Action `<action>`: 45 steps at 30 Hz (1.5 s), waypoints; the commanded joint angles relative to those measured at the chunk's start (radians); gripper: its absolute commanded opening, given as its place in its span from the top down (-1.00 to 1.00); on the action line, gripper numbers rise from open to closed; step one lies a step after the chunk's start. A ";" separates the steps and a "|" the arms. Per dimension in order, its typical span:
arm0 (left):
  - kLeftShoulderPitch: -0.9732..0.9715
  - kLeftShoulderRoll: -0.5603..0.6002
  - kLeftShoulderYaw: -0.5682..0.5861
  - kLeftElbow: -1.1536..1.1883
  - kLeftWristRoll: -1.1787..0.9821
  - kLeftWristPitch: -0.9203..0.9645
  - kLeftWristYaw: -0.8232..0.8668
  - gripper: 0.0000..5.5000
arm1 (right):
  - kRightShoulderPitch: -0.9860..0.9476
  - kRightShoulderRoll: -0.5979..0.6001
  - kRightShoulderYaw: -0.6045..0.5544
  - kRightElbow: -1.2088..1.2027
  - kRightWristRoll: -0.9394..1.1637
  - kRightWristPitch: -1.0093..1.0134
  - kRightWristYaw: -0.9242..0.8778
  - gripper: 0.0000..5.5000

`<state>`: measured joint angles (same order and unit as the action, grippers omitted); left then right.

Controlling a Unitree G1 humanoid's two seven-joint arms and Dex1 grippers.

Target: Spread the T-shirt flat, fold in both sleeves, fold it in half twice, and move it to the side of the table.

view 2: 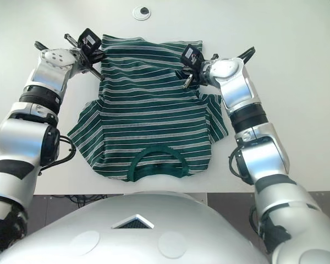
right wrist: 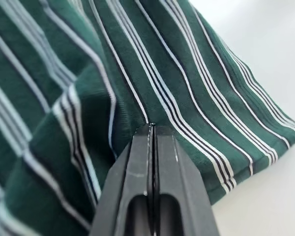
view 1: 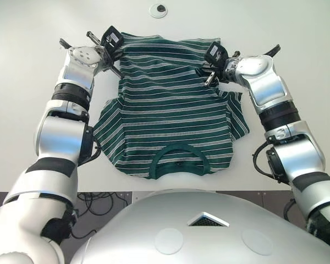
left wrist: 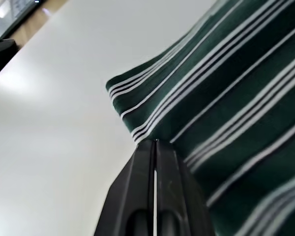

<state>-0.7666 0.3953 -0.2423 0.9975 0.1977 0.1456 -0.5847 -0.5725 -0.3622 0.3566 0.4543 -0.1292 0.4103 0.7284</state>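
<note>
Dark green, white-striped knit T-shirt [view 1: 165,118] lies on my smooth white table [view 1: 297,33], with its ribbed collar nearest me and its hem at the far side. My left hand [left wrist: 155,145] has its two black fingers pressed together at the hem's far left corner. I think a bit of cloth is pinched there, though the tips hide the contact. My right hand [right wrist: 151,129] is likewise closed, its tips in a raised fold near the far right edge. Both forearms stretch forward, wrists turned inward. The right sleeve lies rumpled and the left spreads flat. A small round white disc with a dark centre [view 1: 158,10] sits beyond the hem.
</note>
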 commanded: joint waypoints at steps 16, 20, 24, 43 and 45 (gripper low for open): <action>-0.245 -0.083 0.091 0.295 0.016 -0.114 0.306 0.99 | -0.376 0.166 -0.168 0.768 -0.020 -0.504 -0.419 1.00; -0.223 -0.019 0.145 0.205 -0.032 -0.225 0.228 0.99 | -0.318 0.111 -0.262 0.631 0.080 -0.577 -0.309 1.00; 0.184 0.113 0.199 -0.387 -0.186 -0.014 -0.044 0.99 | -0.006 -0.057 -0.241 0.148 0.159 -0.354 0.007 1.00; 1.122 0.352 0.622 -1.403 -0.613 0.613 -0.248 0.99 | 0.844 -0.633 -0.481 -0.909 0.547 0.205 0.485 1.00; 1.123 0.358 0.619 -1.401 -0.617 0.617 -0.249 0.99 | 0.834 -0.610 -0.413 -0.892 0.484 0.186 0.435 1.00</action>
<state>0.3523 0.7336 0.3841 -0.3967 -0.4156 0.7560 -0.8375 0.2690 -0.9641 -0.1113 -0.4400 0.4068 0.6023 1.2049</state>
